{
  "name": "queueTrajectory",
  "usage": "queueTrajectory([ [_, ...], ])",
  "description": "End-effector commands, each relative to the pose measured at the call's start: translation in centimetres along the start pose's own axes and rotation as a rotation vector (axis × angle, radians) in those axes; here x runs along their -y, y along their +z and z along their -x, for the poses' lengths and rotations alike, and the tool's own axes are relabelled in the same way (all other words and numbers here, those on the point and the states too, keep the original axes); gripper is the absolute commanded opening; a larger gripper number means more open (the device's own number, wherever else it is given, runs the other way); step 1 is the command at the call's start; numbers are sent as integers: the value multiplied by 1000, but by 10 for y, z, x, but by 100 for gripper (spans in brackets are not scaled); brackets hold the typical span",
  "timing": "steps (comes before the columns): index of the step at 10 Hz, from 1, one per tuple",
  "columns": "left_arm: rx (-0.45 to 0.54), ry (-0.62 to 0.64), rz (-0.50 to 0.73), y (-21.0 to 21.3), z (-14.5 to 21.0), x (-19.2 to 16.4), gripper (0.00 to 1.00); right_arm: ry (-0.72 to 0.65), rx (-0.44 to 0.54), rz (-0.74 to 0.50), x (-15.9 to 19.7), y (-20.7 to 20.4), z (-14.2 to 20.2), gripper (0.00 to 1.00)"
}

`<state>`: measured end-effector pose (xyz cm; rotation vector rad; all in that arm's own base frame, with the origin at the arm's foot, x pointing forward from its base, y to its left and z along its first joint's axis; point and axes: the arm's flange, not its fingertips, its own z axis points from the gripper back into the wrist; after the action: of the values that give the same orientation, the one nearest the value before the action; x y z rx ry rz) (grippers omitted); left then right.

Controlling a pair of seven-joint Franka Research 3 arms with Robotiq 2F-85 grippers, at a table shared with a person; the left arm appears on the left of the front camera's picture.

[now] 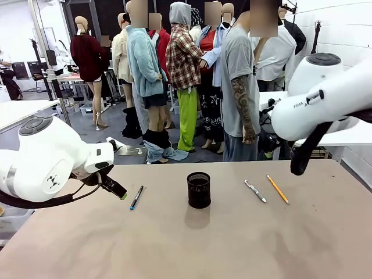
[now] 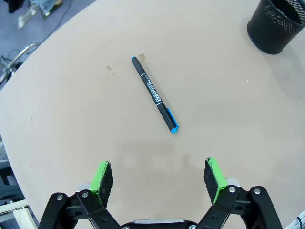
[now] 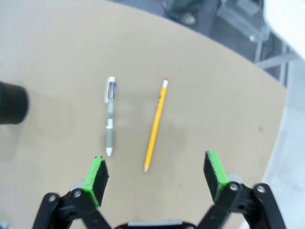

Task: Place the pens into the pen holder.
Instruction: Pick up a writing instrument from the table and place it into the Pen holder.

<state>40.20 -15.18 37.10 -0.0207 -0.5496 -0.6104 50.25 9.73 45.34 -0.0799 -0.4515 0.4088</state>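
Left end effector (image 2: 158, 168) and right end effector (image 3: 155, 162) wide — pens (image 2: 155, 94) flat on open table (image 1: 232, 250).

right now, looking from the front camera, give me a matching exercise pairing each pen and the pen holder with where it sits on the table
Things:
1. blue-capped pen
2. silver pen
3. orange pencil
4. pen holder

Places:
a. standing upright in the middle
b. lying farthest toward the robot's right
c. lying alone on the robot's left of the pen holder
d. lying between the pen holder and the orange pencil

Pairs: 1-c, 2-d, 3-b, 4-a
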Motion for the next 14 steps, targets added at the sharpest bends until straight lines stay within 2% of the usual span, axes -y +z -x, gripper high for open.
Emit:
queueTrajectory([
  [1,1,2,0,0,0,-1,100,-52,-119,14,2,-22,-37,100],
  [4,1,2,0,0,0,-1,100,-99,-261,-49,26,-72,-54,100],
  [5,1,2,0,0,0,-1,100,-50,-177,-15,19,-44,-34,100],
  [6,1,2,0,0,0,-1,100,-50,-177,-15,19,-44,-34,100],
  [7,1,2,0,0,0,-1,100,-61,-230,-31,23,-70,-42,100],
  [8,1,2,0,0,0,-1,100,-33,-204,-10,16,-67,-36,100],
  [10,1,2,0,0,0,-1,100,-65,-310,-61,19,-101,-39,100],
  [14,1,2,0,0,0,-1,100,-74,-386,-102,16,-144,-27,100],
])
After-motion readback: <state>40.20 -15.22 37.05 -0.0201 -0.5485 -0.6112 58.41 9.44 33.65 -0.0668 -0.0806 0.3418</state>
